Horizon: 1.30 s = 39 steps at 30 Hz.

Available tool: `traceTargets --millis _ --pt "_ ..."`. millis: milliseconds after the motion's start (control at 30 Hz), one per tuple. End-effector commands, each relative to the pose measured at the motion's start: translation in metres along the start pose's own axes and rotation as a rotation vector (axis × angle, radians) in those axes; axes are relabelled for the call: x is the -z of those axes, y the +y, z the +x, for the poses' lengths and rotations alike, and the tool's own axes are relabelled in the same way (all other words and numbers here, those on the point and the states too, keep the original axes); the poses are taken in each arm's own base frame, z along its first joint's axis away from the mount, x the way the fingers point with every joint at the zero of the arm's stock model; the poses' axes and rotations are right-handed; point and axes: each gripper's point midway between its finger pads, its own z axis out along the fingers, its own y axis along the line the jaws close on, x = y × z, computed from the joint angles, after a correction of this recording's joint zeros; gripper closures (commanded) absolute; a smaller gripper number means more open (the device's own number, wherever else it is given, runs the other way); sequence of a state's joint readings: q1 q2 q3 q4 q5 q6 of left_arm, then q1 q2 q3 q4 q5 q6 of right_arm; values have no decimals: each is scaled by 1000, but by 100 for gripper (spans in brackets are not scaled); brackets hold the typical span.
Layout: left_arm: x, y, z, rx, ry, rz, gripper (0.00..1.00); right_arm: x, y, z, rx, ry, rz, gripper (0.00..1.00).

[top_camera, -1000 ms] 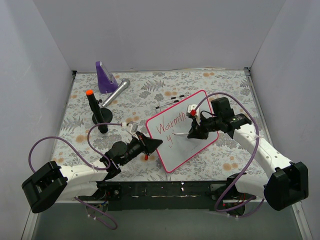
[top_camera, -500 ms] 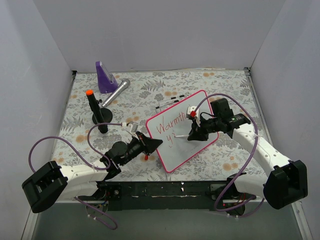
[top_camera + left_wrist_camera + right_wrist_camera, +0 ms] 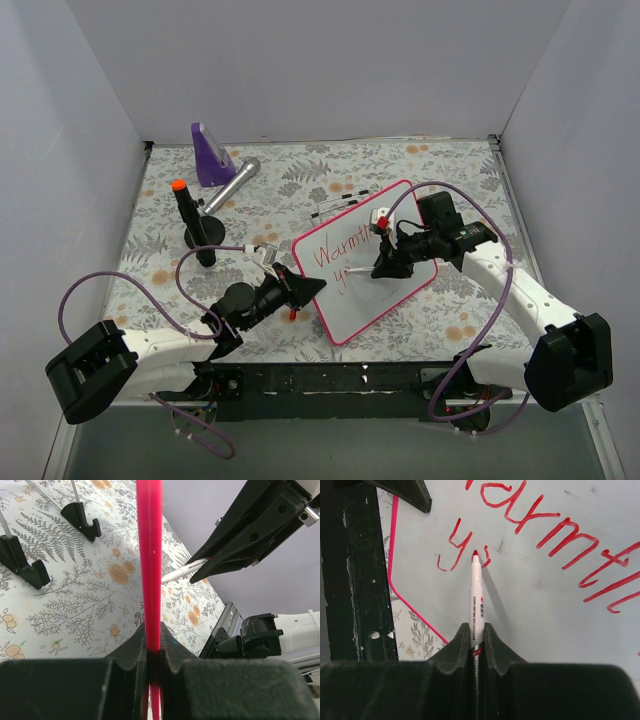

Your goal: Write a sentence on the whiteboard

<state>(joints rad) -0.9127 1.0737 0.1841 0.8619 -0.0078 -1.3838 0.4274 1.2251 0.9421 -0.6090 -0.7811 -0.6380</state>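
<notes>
Red sentence [image 3: 545, 525] on the whiteboard [image 3: 372, 305]: "Warmth" done, line two only at "y" plus a partial stroke. My right hand [image 3: 476, 627] clamps the marker [image 3: 476, 592], tip just under "Warmth". My left hand [image 3: 154, 630] pinches the whiteboard's left edge. Most of line two left.

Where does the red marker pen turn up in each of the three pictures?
Top external: the marker lies right of centre, over the whiteboard.
Left wrist: upper middle, just right of the pink frame edge.
Right wrist: dead centre, pointing up.
Shared landmark: the whiteboard's pink frame.
</notes>
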Motion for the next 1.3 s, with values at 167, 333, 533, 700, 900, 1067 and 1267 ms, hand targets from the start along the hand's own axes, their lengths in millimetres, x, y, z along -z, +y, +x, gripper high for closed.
traceTargets --millis 167,333,533,700,900,1067,1267 --pt "-1 -24 -16 -21 -49 97 100 8 -16 -23 28 -47 71 99" --pt "-1 -24 -16 -21 -48 98 100 11 -19 -22 24 -53 93 99" --pt "0 -23 -16 -22 -51 92 100 13 -13 -21 39 -68 74 99" --pt "1 -22 -16 -22 -52 89 100 18 2 -20 82 -79 30 99" --pt "1 -22 -15 -22 -50 89 100 25 -13 -14 35 -78 82 99" --pt "1 -22 -15 -22 -47 92 100 22 -15 -11 14 -74 75 99" --pt "0 -23 -15 -22 -48 96 100 19 -15 -8 -2 -71 56 99"
